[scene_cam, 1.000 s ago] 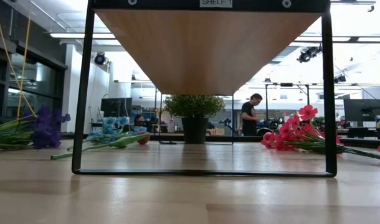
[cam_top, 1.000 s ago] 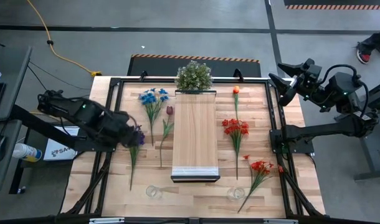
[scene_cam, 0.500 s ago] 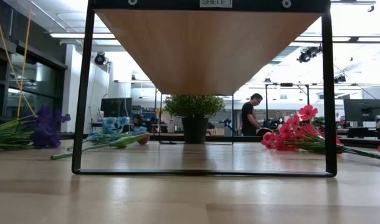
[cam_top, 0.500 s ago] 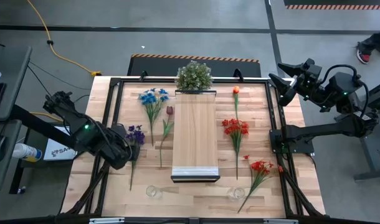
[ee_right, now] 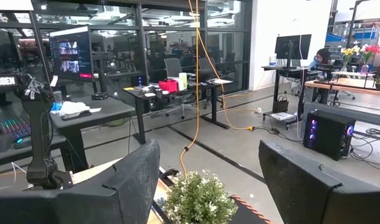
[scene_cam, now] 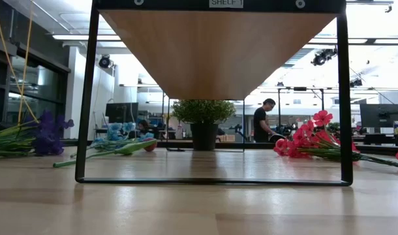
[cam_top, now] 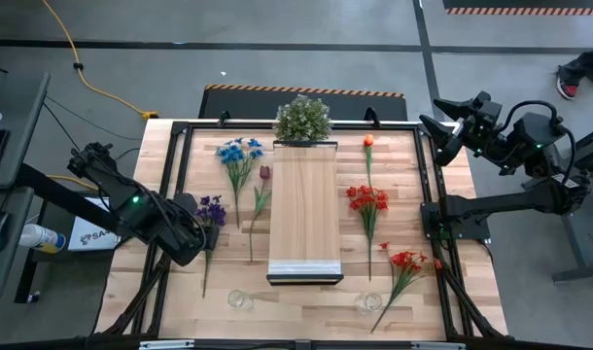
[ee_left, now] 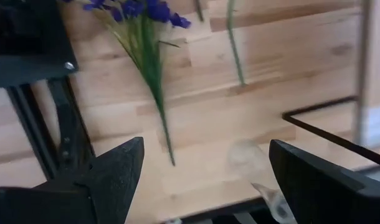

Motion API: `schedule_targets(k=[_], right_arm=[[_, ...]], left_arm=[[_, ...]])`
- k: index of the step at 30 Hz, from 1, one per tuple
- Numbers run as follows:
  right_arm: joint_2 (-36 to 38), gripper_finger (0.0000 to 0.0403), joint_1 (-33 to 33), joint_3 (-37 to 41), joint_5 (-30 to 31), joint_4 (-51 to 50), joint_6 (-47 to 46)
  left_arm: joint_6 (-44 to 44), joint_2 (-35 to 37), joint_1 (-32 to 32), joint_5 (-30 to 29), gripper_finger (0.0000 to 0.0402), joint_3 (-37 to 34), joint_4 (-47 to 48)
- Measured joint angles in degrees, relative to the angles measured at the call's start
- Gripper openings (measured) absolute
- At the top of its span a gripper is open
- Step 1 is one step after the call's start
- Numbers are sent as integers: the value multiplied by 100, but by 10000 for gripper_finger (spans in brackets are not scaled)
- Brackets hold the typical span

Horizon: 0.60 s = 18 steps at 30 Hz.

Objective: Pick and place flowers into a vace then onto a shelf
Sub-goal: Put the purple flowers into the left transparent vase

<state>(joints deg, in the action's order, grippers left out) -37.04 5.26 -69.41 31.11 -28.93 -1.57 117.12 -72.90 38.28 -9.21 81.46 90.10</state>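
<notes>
L gripper (cam_top: 191,236) spread wide, empty, over purple flower (cam_top: 211,210) nr table's left edge. R gripper (cam_top: 442,136) parted, empty, off far right corner. Shelf (cam_top: 304,209) mid-table.

Both robot arms are black and made of long tubes joined by chunky round parts. The left arm (cam_top: 102,199) has a tiny green light on it. The right arm (cam_top: 515,146) has one too. Its fingers (ee_right: 124,186) are wide, flat and dark.

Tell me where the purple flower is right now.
In the high view the purple flower lies on the table's left side, just left of the dark red flower, with the open left hand over its stem.
</notes>
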Motion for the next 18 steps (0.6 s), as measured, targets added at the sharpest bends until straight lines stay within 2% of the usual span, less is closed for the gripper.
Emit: schedule_targets(k=[8,18], right_arm=[[0,262,-1,0,-2,2,-8],[0,262,-1,0,-3,2,-10]], left_arm=[[79,4,0,253,378,-857,-55],[273,9,0,382,378,-1722,-828]])
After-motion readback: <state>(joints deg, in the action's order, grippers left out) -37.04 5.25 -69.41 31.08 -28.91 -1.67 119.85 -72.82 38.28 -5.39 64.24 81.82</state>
